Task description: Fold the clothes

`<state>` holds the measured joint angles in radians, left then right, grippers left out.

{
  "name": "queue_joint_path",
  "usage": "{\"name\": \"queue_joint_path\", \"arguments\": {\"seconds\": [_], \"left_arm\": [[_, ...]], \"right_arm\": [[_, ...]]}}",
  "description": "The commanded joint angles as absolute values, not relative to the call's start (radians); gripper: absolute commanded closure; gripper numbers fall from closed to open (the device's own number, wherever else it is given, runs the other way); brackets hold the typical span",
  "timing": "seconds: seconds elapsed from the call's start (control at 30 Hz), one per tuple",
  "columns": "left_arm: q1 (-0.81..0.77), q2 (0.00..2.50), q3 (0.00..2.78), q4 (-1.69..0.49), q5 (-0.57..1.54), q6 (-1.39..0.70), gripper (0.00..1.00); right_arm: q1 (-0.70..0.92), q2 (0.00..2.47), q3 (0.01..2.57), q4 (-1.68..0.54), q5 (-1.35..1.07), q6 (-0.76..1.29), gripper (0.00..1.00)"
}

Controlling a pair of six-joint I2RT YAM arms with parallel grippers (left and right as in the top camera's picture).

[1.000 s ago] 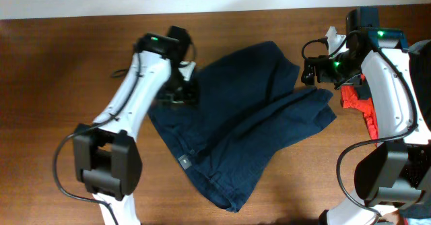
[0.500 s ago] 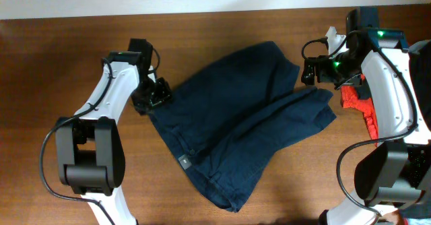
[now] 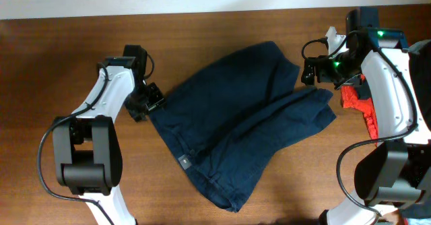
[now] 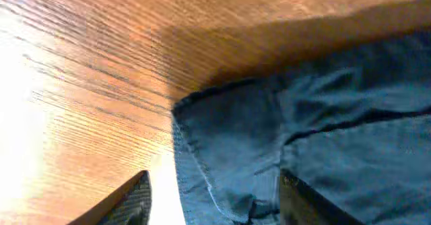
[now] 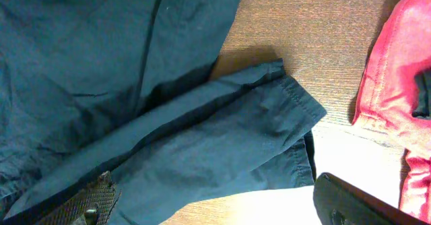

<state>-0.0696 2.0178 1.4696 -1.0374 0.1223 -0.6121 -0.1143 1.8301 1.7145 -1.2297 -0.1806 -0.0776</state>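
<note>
The clothes in play are dark navy shorts (image 3: 236, 127), spread crumpled across the middle of the wooden table. My left gripper (image 3: 152, 101) sits at their left corner. In the left wrist view its jaws (image 4: 215, 210) stand open, with that corner's hem (image 4: 222, 151) lying between the fingers (image 4: 128, 205) without being pinched. My right gripper (image 3: 309, 72) hovers over the upper right leg. Its jaws (image 5: 222, 208) are wide open above the leg hem (image 5: 269, 110), gripping nothing.
An orange-red garment (image 3: 357, 104) lies bunched at the right, under the right arm, and shows as red cloth (image 5: 397, 83) in the right wrist view. The table's back edge (image 3: 202, 12) runs along the top. Bare wood (image 3: 54, 83) lies left of the shorts.
My left gripper has swung left, from above the shorts' upper left part out to their left corner. The right arm and the shorts have not moved.
</note>
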Motion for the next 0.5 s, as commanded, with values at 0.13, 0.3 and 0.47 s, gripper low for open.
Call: {"name": "queue_joint_path", "arguments": {"seconds": [0.13,0.3,0.47], "left_arm": [[-0.067,2.003,1.446,-0.993,0.115,-0.648,0.44],[-0.067,2.003,1.433,-0.956,0.114,-0.648,0.44],[-0.067,2.003,1.398,-0.924,0.115,-0.649,0.47]], "right_arm": [[-0.119,1.834,1.711,-1.233,-0.175,-0.07,0.01],[-0.119,1.834,1.711,-1.233,-0.175,-0.07,0.01],[-0.119,1.834,1.711,-1.233,-0.175,-0.07,0.01]]}}
